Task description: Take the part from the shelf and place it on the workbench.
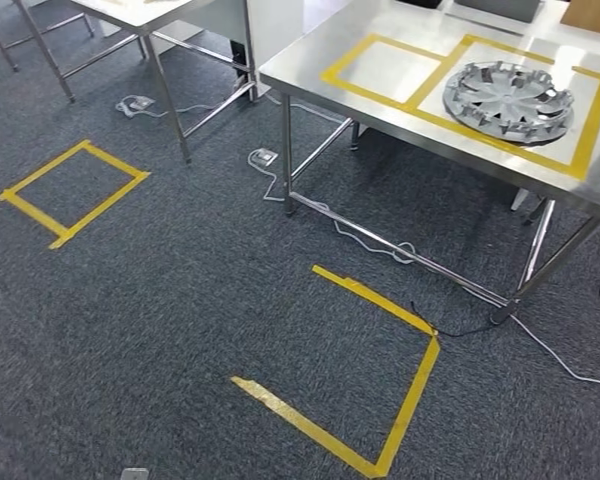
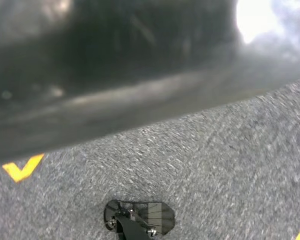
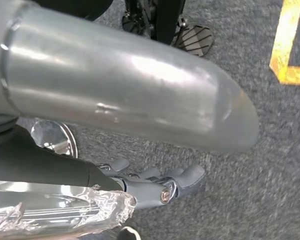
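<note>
A silver hubcap (image 1: 508,100) lies flat on the steel workbench (image 1: 312,70), inside the right-hand box of yellow tape. My right hand (image 3: 160,185) hangs over the carpet. Its grey fingers (image 3: 186,176) hold nothing; the shiny thing wrapped in clear film (image 3: 65,212) beside them is a covering on my own arm. A thick silver-grey cover (image 3: 122,85) of the same hand crosses the right wrist view. In the left wrist view a dark blurred mass (image 2: 103,75) sits close to the camera, and I cannot make out my left hand in it.
Grey carpet carries yellow tape marks: an open square (image 1: 372,370) before the workbench and a closed one (image 1: 74,192) to the left. Cables (image 1: 357,240) trail under the workbench legs. A second steel table (image 1: 146,15) stands at the back left.
</note>
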